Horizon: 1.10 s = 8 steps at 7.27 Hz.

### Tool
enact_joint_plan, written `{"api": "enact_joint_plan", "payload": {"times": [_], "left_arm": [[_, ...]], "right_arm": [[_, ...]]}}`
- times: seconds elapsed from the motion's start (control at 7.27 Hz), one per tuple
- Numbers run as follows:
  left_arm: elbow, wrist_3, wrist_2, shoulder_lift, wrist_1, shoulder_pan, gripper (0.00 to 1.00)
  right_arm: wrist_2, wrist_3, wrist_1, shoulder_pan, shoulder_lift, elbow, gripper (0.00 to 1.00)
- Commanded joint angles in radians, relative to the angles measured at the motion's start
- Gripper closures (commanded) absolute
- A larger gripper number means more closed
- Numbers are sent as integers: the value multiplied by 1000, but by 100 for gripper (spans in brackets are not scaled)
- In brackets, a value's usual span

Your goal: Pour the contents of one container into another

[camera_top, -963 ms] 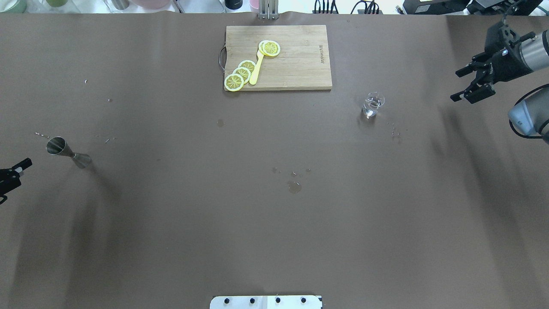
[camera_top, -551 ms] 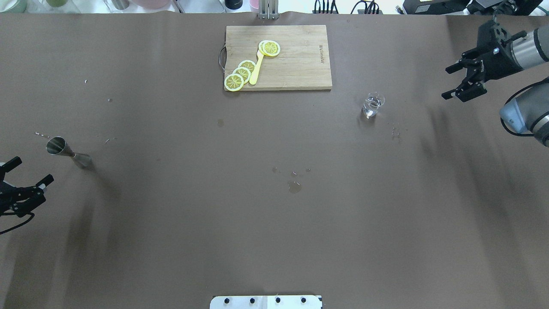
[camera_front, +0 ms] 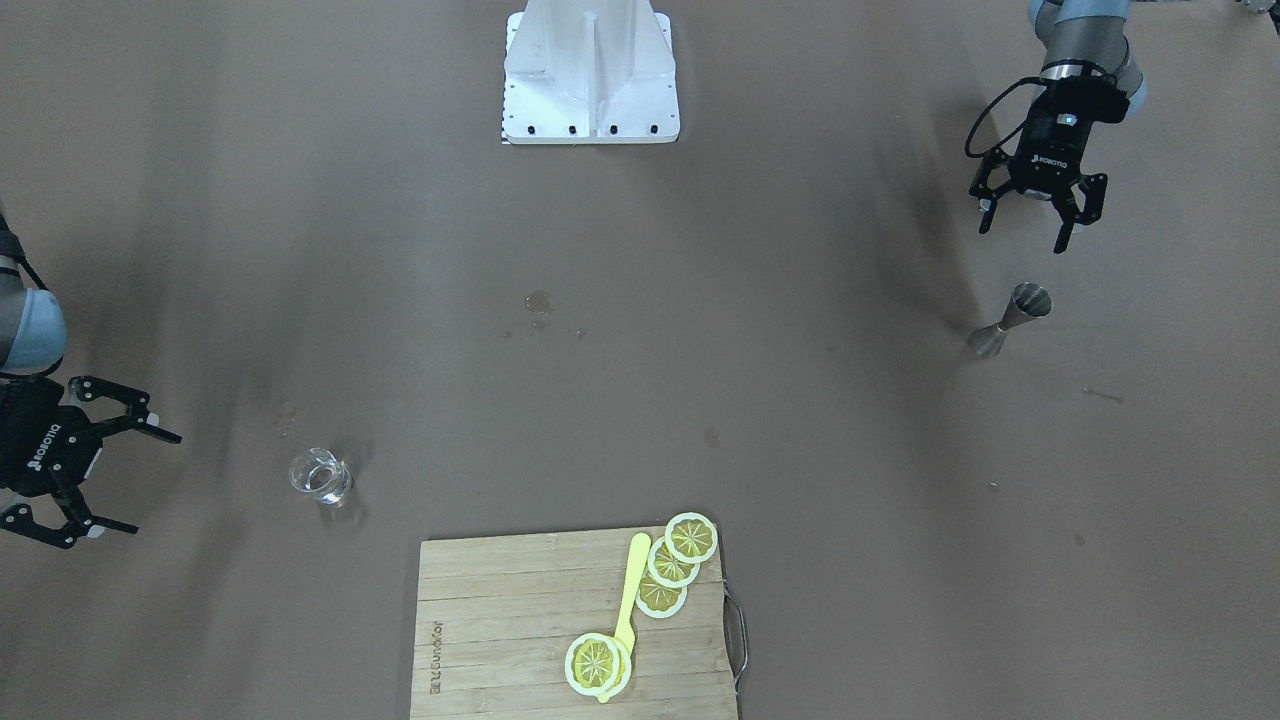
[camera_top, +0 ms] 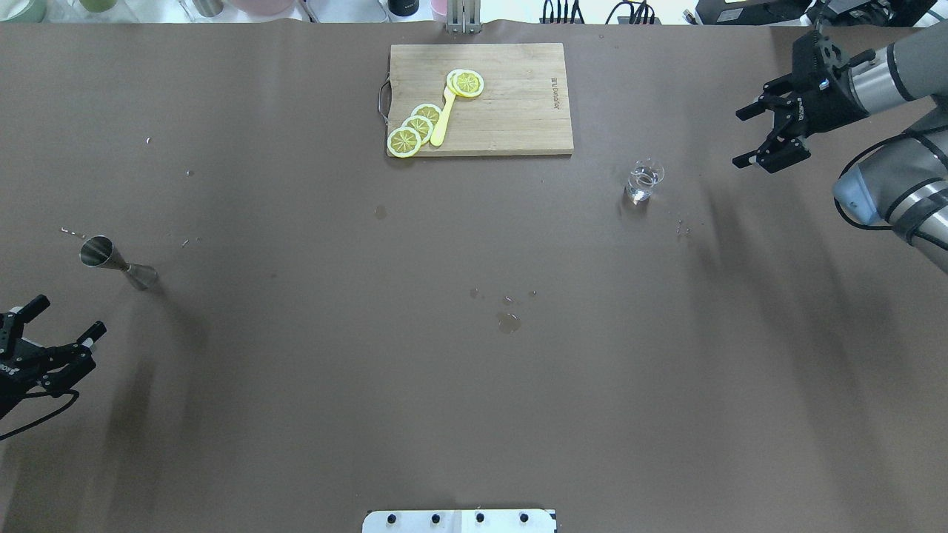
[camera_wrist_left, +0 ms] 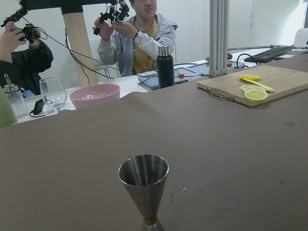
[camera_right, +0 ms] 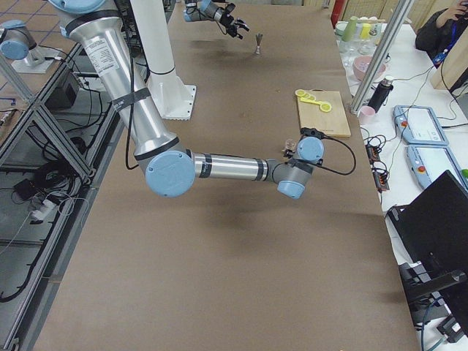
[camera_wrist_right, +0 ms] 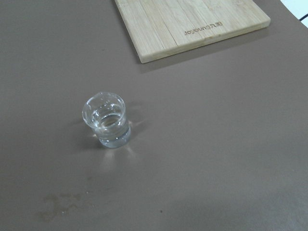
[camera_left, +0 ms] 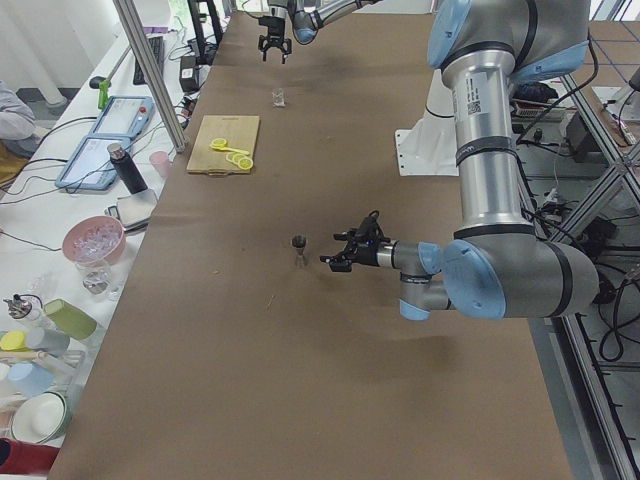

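Across the brown-covered table (camera_front: 800, 480), seen from the robot's side, the small clear glass cup (camera_front: 320, 476) stands upright toward the surface's right end. It is close to the edge farthest from the robot and just off a corner of the bamboo cutting board (camera_front: 500, 620). The board carries yellow lemon slices (camera_front: 692, 537) and a yellow plastic utensil (camera_front: 630, 590). The right gripper (camera_front: 150, 483) hangs near the cup without touching it, its fingers spread. Toward the left end the small grey steel hourglass jigger (camera_front: 1010, 320) stands alone. The left gripper (camera_front: 1022, 232) is nearby on the robot's side, fingers spread and empty. The white robot base (camera_front: 590, 70) sits at the middle of the near edge.

From overhead, cup and jigger stand well apart at opposite ends, each with a wide-open gripper close by. Small wet spots (camera_top: 508, 322) mark the centre of the surface.

From the left end, the near arm's gripper points at the jigger and stops just short of it. A pink bowl (camera_left: 93, 240) rests on the side bench.

From the right end, the near arm's wrist hides its own fingers.

On the left wrist camera the jigger stands upright, open mouth up. A black bottle (camera_wrist_left: 165, 65) and a person in a grey jacket (camera_wrist_left: 139, 53) are beyond the far edge.

On the right wrist camera the cup holds clear liquid and sits on bare surface near the board's corner.
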<state>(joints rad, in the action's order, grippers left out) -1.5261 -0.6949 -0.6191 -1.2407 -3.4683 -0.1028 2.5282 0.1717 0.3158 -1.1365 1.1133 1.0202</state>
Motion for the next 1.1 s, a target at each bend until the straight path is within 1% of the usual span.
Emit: {"api": "enact_joint_plan", "payload": {"times": [0.0, 0.14, 0.28, 0.41, 0.55, 0.83, 0.96], "left_arm": [[6, -66, 74, -14, 20, 26, 1], [6, -99, 97, -38, 78, 28, 2], [6, -164, 139, -58, 175, 34, 2], [-3, -273, 171, -65, 336, 34, 2], [-12, -367, 223, -65, 441, 32, 2], [-25, -383, 228, -66, 455, 28, 2], [-38, -390, 226, -75, 457, 25, 2]], "right_arm": [[-41, 2, -84, 69, 0, 0, 0], [-64, 2, -90, 84, 0, 0, 0], [-103, 5, -99, 107, 0, -2, 0], [-153, 3, -125, 118, -3, -21, 0], [-160, 3, -129, 119, -10, -34, 0], [-221, 2, -130, 147, -26, -37, 1], [-235, -1, -130, 153, -32, -37, 1]]}}
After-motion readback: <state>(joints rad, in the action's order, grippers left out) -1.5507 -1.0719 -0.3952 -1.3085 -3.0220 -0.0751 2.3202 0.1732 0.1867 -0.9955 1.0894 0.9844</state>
